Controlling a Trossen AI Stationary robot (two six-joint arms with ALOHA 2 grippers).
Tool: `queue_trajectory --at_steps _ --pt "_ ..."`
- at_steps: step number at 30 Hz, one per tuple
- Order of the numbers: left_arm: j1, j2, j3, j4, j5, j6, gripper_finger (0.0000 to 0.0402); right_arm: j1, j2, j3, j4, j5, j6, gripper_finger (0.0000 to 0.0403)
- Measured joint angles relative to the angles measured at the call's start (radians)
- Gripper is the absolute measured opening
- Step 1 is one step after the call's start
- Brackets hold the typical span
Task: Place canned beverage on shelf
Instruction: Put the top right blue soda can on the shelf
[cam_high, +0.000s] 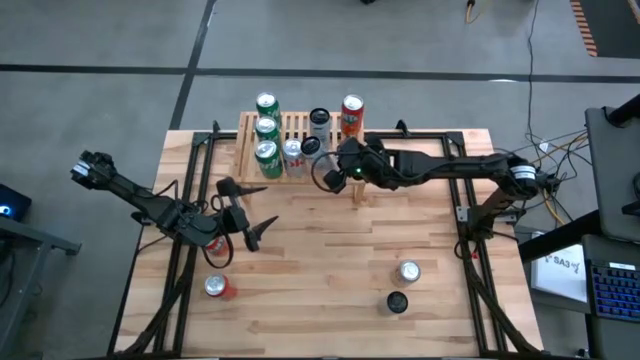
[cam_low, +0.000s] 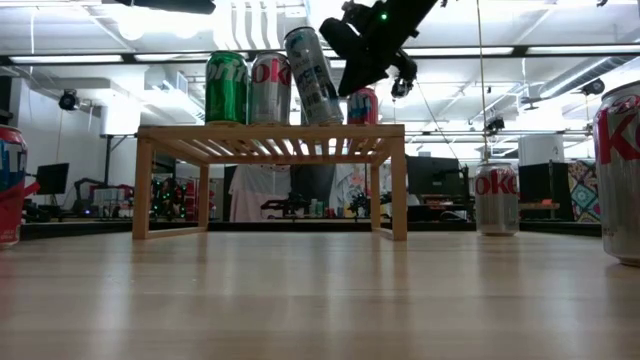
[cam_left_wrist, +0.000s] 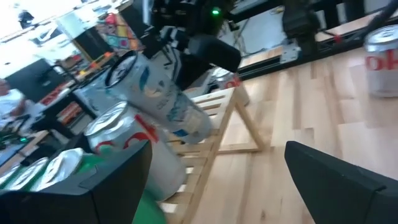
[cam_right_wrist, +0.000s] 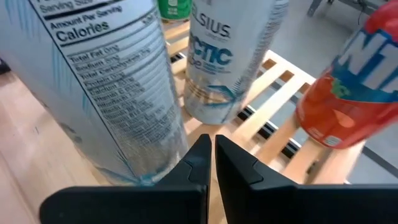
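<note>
Now tilted white can on shelf, shut right gripper beside it

Grey concrete floor surrounds the plank table. White ceiling with long strip lights and exposed pipes overhead. Desks with dark monitors line the far side.
</note>
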Motion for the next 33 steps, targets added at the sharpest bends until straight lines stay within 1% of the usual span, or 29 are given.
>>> queue_trajectory --at_steps 3,9,14,16,21,23,33 --pt "0.000 0.000 0.000 0.000 0.036 -0.008 0.0352 0.000 -0.020 0.002 -0.034 0.012 0.000 0.0012" --pt "0.000 0.000 0.000 0.001 0.039 -0.009 0.0352 0.006 -0.091 0.004 -0.054 0.026 0.000 0.0012" --pt "0.001 0.000 0.000 0.002 0.038 -0.009 0.0352 0.031 -0.168 0.006 0.035 0.021 -0.042 0.0012" --pt "0.001 0.000 0.000 0.002 0.038 -0.009 0.0352 0.041 -0.182 0.006 0.100 -0.003 -0.074 0.0012" --pt "0.001 0.000 0.000 0.002 0.038 -0.009 0.0352 0.047 -0.183 0.006 0.265 -0.164 -0.143 0.0012" --pt "0.001 0.000 0.000 0.003 0.038 -0.009 0.0352 0.046 -0.173 0.006 0.308 -0.208 -0.151 0.0012" --pt "0.001 0.000 0.000 0.010 0.036 0.001 0.0352 0.046 -0.114 0.006 0.403 -0.218 -0.198 0.0012"
